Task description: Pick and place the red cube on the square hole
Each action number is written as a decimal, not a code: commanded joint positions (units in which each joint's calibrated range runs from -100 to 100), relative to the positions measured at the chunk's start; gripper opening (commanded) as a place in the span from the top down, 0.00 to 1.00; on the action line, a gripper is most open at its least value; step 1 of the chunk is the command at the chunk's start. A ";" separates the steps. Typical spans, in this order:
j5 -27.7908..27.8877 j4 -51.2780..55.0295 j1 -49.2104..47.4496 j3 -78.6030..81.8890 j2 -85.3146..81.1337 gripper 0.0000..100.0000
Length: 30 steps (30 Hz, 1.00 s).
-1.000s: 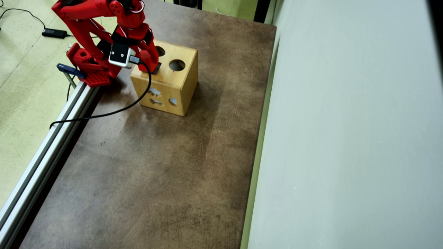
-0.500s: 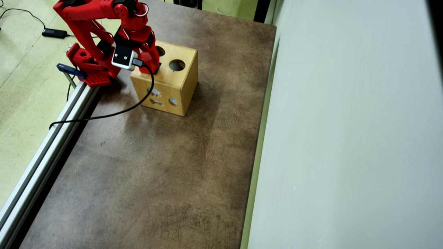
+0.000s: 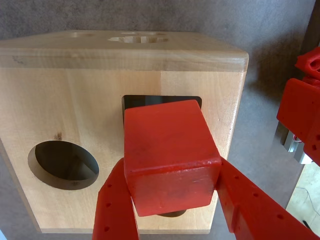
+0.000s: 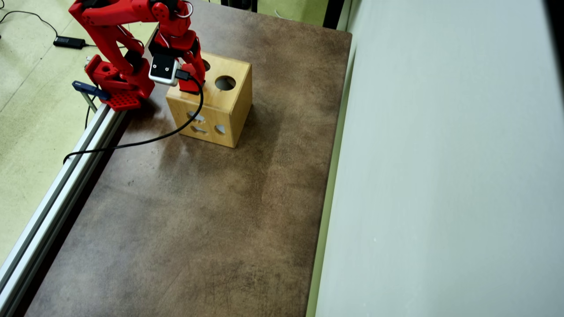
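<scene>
One glossy red cube [image 3: 170, 157] with rounded edges, clamped between red fingers [image 3: 115, 210], over the square hole [image 3: 137, 101].

1. The red arm [image 4: 119, 26] bends forward from its base and reaches downward.
2. Its gripper [image 3: 172, 200] is clamped, fingers [image 3: 115, 210] pressing both sides of the red cube [image 3: 170, 155].

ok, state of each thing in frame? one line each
red cube: gripped, above the square hole, not yet in.
gripper: shut on the cube, fingers on both sides.
square hole: mostly covered by the cube, dark edge showing.
round hole: open, nothing in it.
wooden box: upright on the table.
</scene>
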 commanded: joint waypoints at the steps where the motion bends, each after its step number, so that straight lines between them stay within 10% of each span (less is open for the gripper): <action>1: -0.20 0.17 1.46 -0.27 -0.18 0.98; 30: -0.20 0.17 4.58 2.32 -0.77 0.98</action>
